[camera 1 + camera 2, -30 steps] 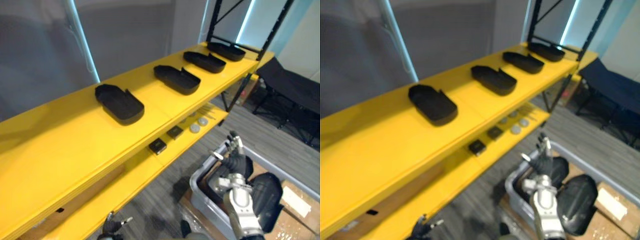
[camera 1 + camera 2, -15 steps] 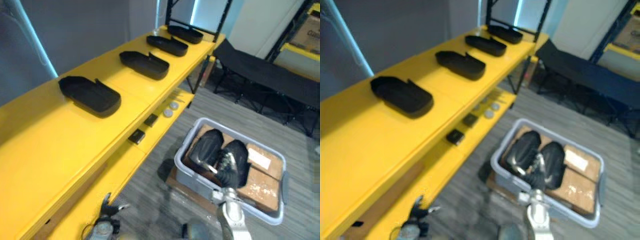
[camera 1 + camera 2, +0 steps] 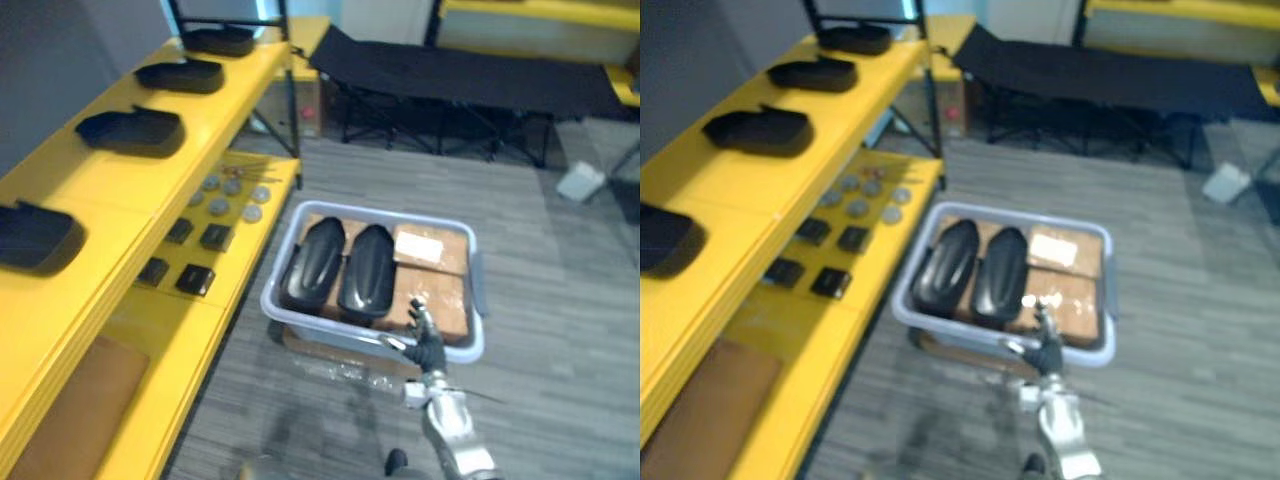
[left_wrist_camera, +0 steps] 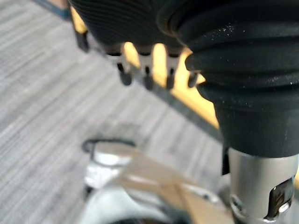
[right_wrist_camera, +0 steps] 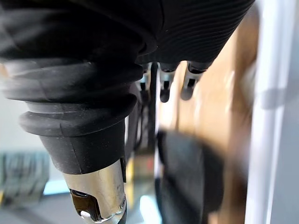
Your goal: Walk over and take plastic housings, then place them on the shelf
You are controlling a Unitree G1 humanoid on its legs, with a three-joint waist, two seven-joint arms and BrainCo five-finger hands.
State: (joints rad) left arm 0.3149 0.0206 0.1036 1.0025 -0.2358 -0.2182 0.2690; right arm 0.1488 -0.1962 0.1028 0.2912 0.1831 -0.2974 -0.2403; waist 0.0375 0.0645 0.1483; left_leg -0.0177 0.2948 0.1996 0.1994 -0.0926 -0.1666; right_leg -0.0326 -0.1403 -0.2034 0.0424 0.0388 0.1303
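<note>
Two black plastic housings [image 3: 315, 262] [image 3: 367, 268] lie side by side in a grey bin [image 3: 372, 345] on the floor, next to brown cardboard pieces [image 3: 432, 285]. My right hand [image 3: 426, 343] hovers at the bin's near rim, fingers straight and holding nothing; its wrist view shows a dark housing [image 5: 187, 182] and the bin wall [image 5: 275, 116] just past the fingers [image 5: 164, 91]. Several more housings [image 3: 130, 130] [image 3: 180, 75] sit in a row on the top board of the yellow shelf [image 3: 60, 300] at the left. My left hand [image 4: 148, 77] hangs over the floor with straight, empty fingers.
The shelf's lower board carries small black blocks [image 3: 195, 278] and round discs [image 3: 230, 195]. A black folding cot [image 3: 450, 75] stands behind the bin. A white object [image 3: 580, 180] lies on the grey floor at the right.
The whole picture has swung from the shelf toward the bin, so the camera moved. My right hand stays raised and open, now at the bin's near rim.
</note>
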